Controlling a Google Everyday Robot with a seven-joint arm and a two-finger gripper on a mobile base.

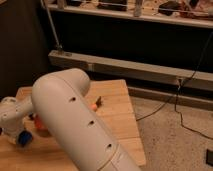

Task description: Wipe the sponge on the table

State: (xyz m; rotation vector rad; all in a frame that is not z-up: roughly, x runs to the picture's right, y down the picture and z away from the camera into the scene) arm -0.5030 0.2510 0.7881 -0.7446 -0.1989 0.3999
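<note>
Blue sponge (24, 138), one in number, sits at the near left of the tabletop (117, 115), down on or just above the wood; contact cannot be confirmed from this angle. The tool (17, 133) is right at the sponge, on its left side and partly over it. Whether the tool is spread, pressed together or pinching the sponge cannot be told, since the white wrist housing covers it.

Step in hand, as a judgement: the tool has the sponge at the surface, which fits a wiping stroke under way. It would equally fit the sponge being taken up or set down at the end of a stroke. Any stroke from this position calls for the sponge kept flat on the planks, steady downward pressure, and a path along bare wood.

An orange piece (37, 123) lies just beside the sponge on its right, half hidden by the arm (75, 120), and would be pushed by a sweep that way. A second orange bit (94, 106) lies well apart, near the tabletop's middle, with a small dark object (99, 100) touching it.

Count: one sponge, one tabletop, one arm, one tool, two orange items, one dark object.
</note>
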